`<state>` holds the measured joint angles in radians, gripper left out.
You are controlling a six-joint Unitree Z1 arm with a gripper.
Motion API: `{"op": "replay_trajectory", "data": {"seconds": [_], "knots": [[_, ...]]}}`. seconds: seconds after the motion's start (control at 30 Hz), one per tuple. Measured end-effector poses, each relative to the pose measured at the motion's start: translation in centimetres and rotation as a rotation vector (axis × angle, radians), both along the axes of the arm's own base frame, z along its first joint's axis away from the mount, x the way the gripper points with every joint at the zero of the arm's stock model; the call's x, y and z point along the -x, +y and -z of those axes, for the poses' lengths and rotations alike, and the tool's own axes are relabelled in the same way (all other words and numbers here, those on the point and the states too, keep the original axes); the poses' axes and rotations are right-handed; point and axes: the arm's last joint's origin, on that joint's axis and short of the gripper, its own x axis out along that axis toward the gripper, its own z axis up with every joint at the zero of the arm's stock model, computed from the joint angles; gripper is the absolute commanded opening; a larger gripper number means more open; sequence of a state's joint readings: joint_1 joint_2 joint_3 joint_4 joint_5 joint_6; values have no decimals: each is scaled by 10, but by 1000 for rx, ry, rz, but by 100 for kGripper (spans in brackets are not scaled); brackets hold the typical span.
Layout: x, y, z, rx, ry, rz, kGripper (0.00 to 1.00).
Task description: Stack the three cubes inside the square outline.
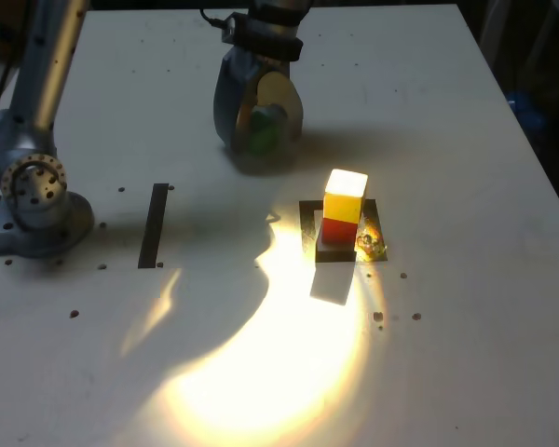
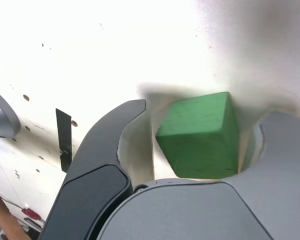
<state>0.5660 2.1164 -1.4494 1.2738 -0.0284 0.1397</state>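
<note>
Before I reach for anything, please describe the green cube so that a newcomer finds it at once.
On the white table, look beneath the arm's gripper. The small matte block between its fingers is the green cube. The yellow and red cubes are stacked apart from it, in the dark square outline.

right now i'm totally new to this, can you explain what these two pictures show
The machine is a robot arm ending in a two-fingered hand. The exterior picture comes from a camera off the arm; the wrist picture looks out past the fingers. On the pale table, a yellow block sits on a red one inside a dark square outline. A dark strip lies toward the exterior view's left. The green block is between the open fingers, with narrow gaps beside it, so it doesn't look gripped.
</note>
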Motion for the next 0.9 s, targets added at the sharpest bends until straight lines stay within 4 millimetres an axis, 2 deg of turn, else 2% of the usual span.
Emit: {"op": "replay_trajectory", "data": {"seconds": [0.43,0.6,0.7,0.9], "knots": [[0,0,-1,2,-6,11,24],[0,-6,-5,-14,-7,73,24],[-2,-18,-15,-42,-14,134,24],[-9,-47,-48,-74,-67,272,24]]}}
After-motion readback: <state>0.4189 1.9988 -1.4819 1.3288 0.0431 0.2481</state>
